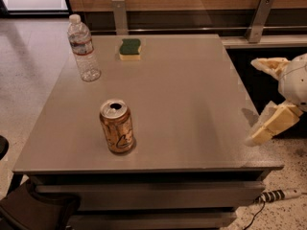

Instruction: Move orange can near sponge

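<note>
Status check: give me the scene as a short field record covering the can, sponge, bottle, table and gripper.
can: orange-gold metal drink can, upright, front-left of the table
sponge: green-topped yellow sponge, lying flat near the far edge, well apart from the can
bottle: clear plastic water bottle, upright, left of the sponge
table: grey table
gripper: gripper, off the table's right edge, fingers open, holding nothing
task state: can not yet beside sponge

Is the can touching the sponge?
No, the can stands at the front of the table, far from the sponge at the back; the gripper hangs off the right edge.
</note>
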Robot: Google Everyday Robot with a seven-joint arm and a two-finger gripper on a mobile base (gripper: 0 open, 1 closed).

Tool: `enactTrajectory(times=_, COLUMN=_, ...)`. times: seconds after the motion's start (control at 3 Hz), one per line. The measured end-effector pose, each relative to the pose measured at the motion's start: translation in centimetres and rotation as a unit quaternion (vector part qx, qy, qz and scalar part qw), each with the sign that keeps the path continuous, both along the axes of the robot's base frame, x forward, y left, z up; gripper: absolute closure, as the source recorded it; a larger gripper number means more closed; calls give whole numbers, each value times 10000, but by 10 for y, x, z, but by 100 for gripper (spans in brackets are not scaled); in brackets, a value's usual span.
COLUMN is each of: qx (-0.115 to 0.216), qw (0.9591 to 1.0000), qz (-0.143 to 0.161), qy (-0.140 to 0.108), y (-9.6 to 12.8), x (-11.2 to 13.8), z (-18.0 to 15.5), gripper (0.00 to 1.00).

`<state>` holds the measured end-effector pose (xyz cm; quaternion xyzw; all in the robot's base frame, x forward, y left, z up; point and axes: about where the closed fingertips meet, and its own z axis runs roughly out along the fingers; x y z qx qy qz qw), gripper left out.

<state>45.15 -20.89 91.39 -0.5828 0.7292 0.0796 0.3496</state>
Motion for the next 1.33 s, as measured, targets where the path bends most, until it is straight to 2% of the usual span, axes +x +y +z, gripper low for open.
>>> enactTrajectory(times=0.33, qx=1111, qw=9927, qz=402, qy=-256, y=34, x=10, z=-15, gripper=0)
enactTrajectory(times=0.67, qx=2555, qw=9639, qz=747, qy=-102, y=81, x=13, z=8, gripper=0)
enactTrajectory(times=1.0, qx=2572, qw=9635, qz=733, qy=-97, y=84, x=13, z=5, gripper=0)
enactTrajectory(times=1.33, qx=2944, qw=9534, qz=657, qy=-54, y=106, x=14, z=-5, gripper=0)
